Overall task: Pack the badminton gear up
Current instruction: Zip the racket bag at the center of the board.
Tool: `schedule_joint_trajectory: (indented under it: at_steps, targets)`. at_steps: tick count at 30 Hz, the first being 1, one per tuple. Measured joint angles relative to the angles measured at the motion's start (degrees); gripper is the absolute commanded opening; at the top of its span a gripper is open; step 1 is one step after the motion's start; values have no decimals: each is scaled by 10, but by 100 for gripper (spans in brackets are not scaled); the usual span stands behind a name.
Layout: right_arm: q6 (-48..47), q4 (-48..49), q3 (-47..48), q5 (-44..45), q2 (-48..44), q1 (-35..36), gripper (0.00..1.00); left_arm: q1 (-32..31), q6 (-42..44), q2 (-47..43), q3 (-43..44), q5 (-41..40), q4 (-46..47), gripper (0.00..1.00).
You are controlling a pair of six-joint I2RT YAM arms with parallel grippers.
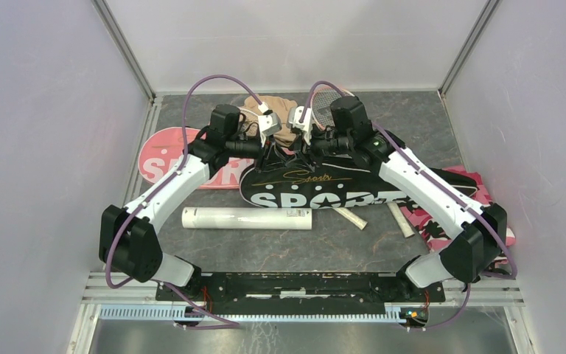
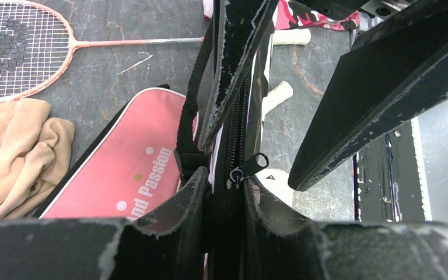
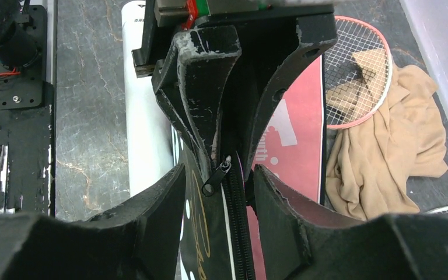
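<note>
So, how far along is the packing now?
Done: nothing is clearly packed. In hand: the left gripper clamps the black cover by its edge; the right gripper straddles the zipper pull, not yet clamped. Left: the white tube, pink-framed racket and pink cover lie unpacked.

Left arm: elbow near-left, forearm reaching far and inward | left tool: fingers pinched on the black cover edge | right arm: mirrored from near-right | right tool: tip to tip with the left tool mid-worktop, fingers apart
</note>
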Motion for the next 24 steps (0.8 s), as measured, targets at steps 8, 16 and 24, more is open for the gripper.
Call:
schedule_joint_trajectory:
  at_steps: [8,16,24]
  targets:
    - [-9,-5,0,23,1,9,54,0,0,-1,-2,0,4,2]
    - [-26,-14,0,55,1,12,51,0,0,-4,-6,0,6,2]
    - [-43,-35,5,70,9,19,37,0,0,-5,-9,0,6,2]
